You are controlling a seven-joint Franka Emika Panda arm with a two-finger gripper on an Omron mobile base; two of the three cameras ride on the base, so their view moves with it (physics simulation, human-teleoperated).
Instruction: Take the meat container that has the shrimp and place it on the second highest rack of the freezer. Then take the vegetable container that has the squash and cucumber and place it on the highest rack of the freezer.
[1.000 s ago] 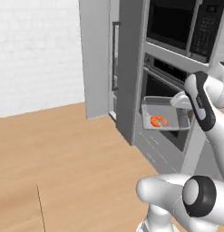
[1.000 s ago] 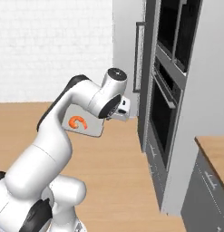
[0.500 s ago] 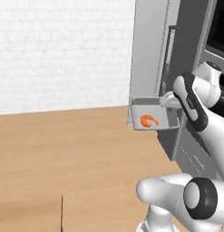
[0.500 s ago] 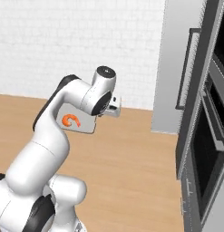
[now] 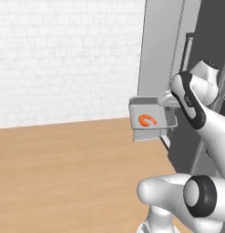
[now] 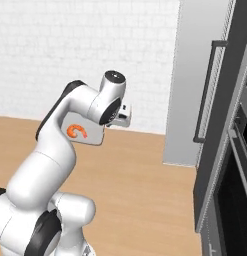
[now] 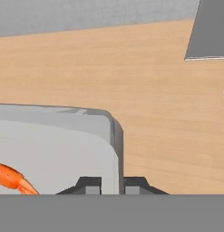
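Holding the meat container (image 5: pixel 152 119) in mid-air, the gripper (image 7: pixel 111 185) is clamped on the tray's rim, one dark finger tip (image 7: pixel 88 185) inside the wall and the other outside it, as the hand view shows. Left to right in the left base view: white brick wall (image 5: pixel 63 59), wood floor (image 5: pixel 63 168), then the grey tray carried level above the floor with the shrimp (image 5: pixel 147 120) lying near its middle, then the white arm (image 5: pixel 196 107) behind it, then the freezer (image 5: pixel 164 50) with a dark vertical bar handle (image 5: pixel 186 82). Tray sits just in front of the grey appliance side, not touching it as far as I can tell. Right base view: arm at left, the tray partly hidden behind the forearm with the orange shrimp visible, the tall grey unit at right, well apart from the tray. Hand view: tray corner at lower left, shrimp tail at the left edge, wood floor beyond.
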